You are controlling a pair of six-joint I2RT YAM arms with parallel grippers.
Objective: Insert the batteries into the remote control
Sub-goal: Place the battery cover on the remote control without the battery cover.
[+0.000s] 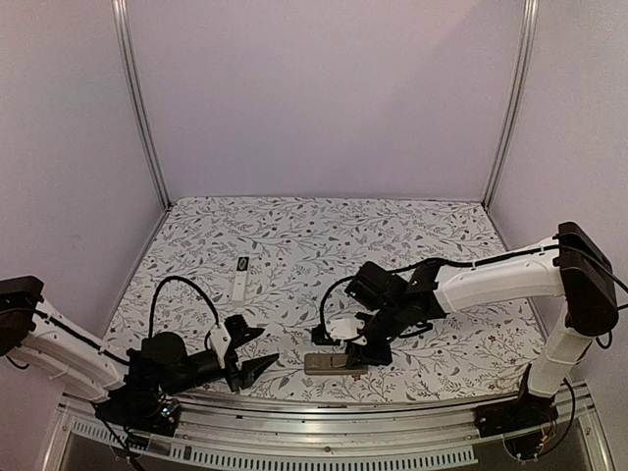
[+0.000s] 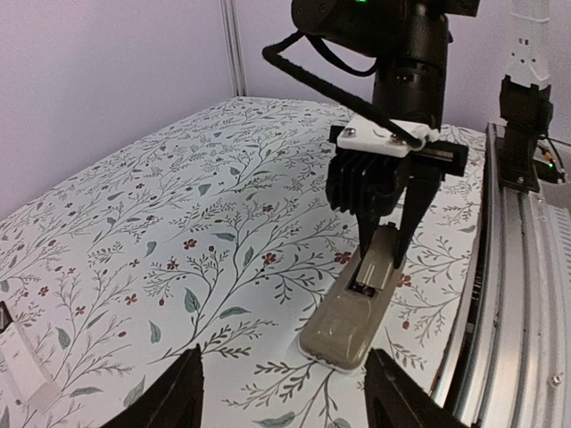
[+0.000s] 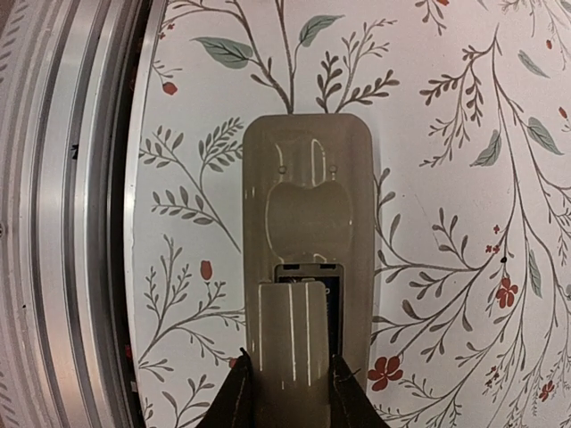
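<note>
Floral tablecloth (image 1: 294, 235) holds the remote (image 3: 308, 178), its battery cover (image 3: 290, 330) pinched by the right gripper (image 3: 287, 388); left gripper (image 2: 284, 379) spread nearby.

No legible text, label, brand, number or sign appears in any view. The tan remote control (image 3: 308, 205), lying back side up, shows only moulded relief, and its smooth battery cover (image 3: 292, 334) bears no lettering. A small dark mark on the metal rail (image 3: 71, 152), left of the remote control, is too small to read.
</note>
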